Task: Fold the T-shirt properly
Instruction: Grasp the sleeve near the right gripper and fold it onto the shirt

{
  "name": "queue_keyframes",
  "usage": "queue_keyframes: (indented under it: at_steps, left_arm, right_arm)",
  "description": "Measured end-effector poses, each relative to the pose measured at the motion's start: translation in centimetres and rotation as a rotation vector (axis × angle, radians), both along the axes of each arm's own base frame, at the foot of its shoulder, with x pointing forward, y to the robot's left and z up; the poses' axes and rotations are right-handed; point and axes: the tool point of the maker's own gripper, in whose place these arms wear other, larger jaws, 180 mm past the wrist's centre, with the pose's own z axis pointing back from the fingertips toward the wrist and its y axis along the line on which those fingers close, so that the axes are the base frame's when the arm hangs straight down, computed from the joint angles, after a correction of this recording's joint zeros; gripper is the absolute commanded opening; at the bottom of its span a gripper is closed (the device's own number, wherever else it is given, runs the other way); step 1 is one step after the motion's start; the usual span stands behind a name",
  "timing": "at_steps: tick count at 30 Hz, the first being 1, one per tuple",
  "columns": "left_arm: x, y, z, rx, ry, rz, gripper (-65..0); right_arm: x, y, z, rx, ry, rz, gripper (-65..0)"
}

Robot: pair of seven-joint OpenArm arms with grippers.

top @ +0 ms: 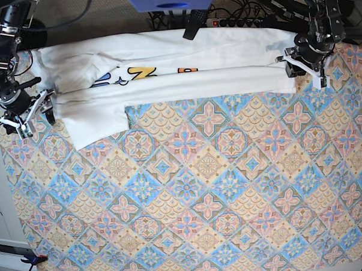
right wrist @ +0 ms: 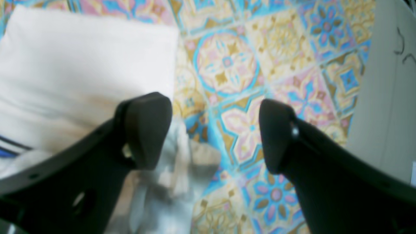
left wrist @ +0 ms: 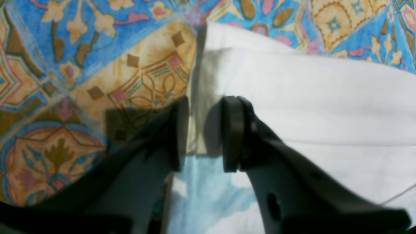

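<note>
The T-shirt point(top: 166, 82) lies folded lengthwise across the patterned worktop point(top: 201, 188); left gripper point(left wrist: 204, 133) jaws parted over its edge, right gripper point(right wrist: 214, 133) jaws spread wide, empty.

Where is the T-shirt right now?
In the base view, the T-shirt lies stretched along the cloth's far edge, between the two claws.

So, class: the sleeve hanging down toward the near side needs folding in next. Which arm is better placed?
The right arm, probably. Its gripper hangs open beside the T-shirt at the sleeve end; the left gripper sits at the far hem end.
</note>
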Motion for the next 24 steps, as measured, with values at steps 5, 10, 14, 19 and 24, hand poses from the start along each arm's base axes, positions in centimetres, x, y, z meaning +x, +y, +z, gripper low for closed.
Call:
queue_keyframes:
  at_steps: [5,10,14,19,24]
  left_arm:
    - [0.0,-0.1,0.0,-0.002,0.0,0.001,-47.2]
    - [0.0,-0.1,0.0,-0.004,-0.002,0.003,-47.2]
    - [0.0,-0.1,0.0,-0.005,-0.001,0.003,-46.6]
    - [0.0,-0.1,0.0,-0.005,-0.002,0.004,-46.5]
    - [-0.1,0.0,0.0,-0.004,0.0,0.006,-46.5]
  right_arm:
    - [3.7,2.6,0.8,-0.009,-0.002,0.068,-20.5]
    - [5.3,4.6,0.7,-0.017,0.018,0.123,-20.5]
    - [5.9,4.7,-1.6,0.011,0.086,0.116,-20.5]
    - [6.4,4.8,-4.0,0.065,0.149,0.095,-20.5]
    - [6.0,6.4,-6.7,0.153,0.179,0.068,-20.5]
